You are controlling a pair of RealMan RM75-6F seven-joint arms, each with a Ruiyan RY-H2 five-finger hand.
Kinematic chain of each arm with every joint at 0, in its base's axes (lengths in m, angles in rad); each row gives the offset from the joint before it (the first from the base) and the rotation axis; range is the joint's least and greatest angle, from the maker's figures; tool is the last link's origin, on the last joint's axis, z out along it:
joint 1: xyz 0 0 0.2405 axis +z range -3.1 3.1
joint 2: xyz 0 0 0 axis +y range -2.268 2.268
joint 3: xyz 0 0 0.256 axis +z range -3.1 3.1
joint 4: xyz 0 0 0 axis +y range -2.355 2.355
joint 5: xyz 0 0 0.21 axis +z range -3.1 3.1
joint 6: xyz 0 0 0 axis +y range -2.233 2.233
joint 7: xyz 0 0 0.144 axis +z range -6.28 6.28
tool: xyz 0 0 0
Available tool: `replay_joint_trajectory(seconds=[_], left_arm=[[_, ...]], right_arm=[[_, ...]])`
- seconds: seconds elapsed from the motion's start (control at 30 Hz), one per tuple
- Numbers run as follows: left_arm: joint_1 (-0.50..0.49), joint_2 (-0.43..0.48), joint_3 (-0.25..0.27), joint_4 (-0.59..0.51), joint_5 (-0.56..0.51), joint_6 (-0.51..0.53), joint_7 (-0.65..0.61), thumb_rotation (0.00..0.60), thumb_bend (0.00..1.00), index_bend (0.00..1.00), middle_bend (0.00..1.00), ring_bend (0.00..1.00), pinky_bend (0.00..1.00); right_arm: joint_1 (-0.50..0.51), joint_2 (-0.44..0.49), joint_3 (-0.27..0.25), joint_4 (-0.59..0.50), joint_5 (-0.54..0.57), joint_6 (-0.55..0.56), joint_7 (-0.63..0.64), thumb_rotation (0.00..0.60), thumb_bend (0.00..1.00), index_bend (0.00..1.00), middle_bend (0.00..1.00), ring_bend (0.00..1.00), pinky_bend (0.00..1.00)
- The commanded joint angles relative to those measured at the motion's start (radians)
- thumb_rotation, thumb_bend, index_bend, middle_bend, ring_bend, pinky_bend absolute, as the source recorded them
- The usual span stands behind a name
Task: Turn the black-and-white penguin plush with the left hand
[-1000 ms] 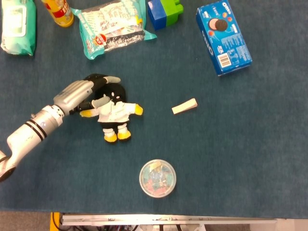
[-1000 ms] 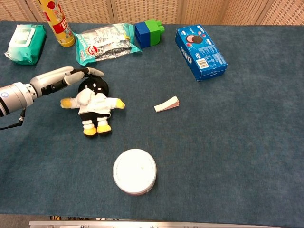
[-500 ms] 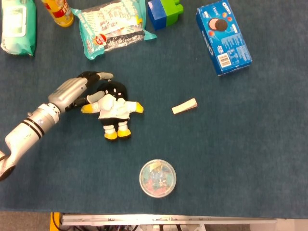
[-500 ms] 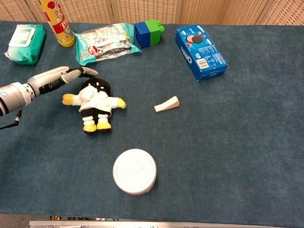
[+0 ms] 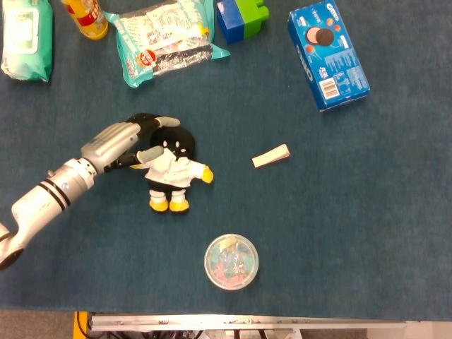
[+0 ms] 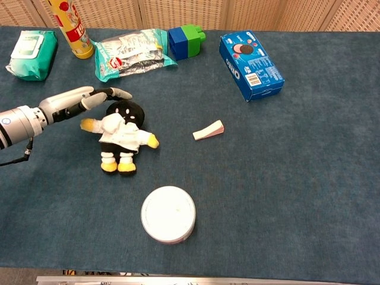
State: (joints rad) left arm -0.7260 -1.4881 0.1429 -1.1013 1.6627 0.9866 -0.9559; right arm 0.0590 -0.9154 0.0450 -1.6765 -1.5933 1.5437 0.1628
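The black-and-white penguin plush point(image 5: 169, 167) has swung round since a moment ago, feet now pointing nearer the counter's front edge. The left hand point(image 5: 116, 143), fingers spread and gripping nothing, rests against its head just alongside — the turn looks underway.

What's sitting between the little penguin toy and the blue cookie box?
Between the penguin plush and the blue cookie box lies one small cream wedge-shaped piece; otherwise only bare blue tabletop. The head view shows it best.
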Motion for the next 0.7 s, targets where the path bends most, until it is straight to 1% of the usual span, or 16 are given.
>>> replay_joint_trajectory(seconds=[0.03,0.4,0.7], left_arm=[[-0.001,-0.002,0.0,0.0,-0.003,-0.006,0.006,0.006,0.05,0.13,0.18,0.09,0.04],[0.01,-0.022,0.014,0.038,-0.012,-0.028,-0.005,0.007,0.05,0.13,0.18,0.09,0.04],[0.012,0.017,-0.016,-0.005,-0.021,0.02,-0.006,0.009,0.05,0.13,0.18,0.09,0.04]], right_arm=[[-0.001,0.0,0.0,0.001,0.001,0.0,0.001,0.6,0.0,0.0,0.0,0.0,0.0],[-0.004,0.0,0.002,0.008,0.003,0.005,0.01,0.6,0.0,0.0,0.0,0.0,0.0],[-0.002,0.001,0.004,0.001,-0.004,0.007,0.006,0.6,0.0,0.0,0.0,0.0,0.0]])
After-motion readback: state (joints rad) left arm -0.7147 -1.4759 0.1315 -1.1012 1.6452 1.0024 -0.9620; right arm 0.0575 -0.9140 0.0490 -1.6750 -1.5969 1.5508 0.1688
